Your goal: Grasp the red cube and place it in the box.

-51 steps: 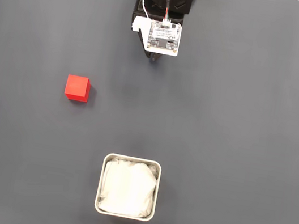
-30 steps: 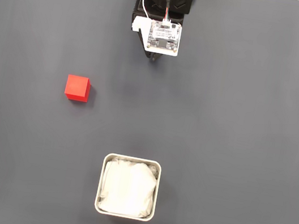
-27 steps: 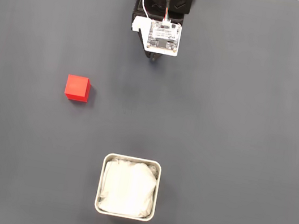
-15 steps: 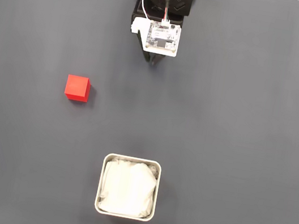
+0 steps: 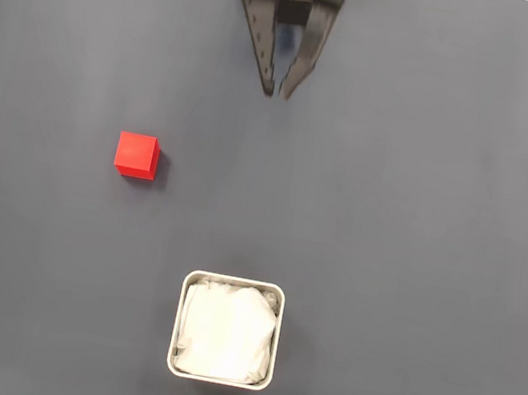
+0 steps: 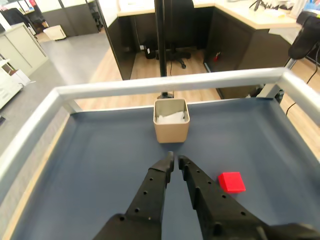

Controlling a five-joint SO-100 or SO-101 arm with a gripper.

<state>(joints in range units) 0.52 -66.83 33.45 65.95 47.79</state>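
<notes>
Fixed view straight down; wrist view forward; both show box (image 5: 226, 329).

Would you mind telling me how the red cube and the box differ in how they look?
The red cube is bright red and solid with plain flat faces; the box is a pale open-topped tin with white crumpled lining inside. The cube is much smaller than the box. In the fixed view the cube sits left of centre, the box near the bottom middle. Both rest on the dark mat, untouched by the gripper.

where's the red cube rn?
In the fixed view the red cube sits on the dark mat at left, up-left of the box and well clear of the tool; the wrist view shows it right of the fingertips.
</notes>
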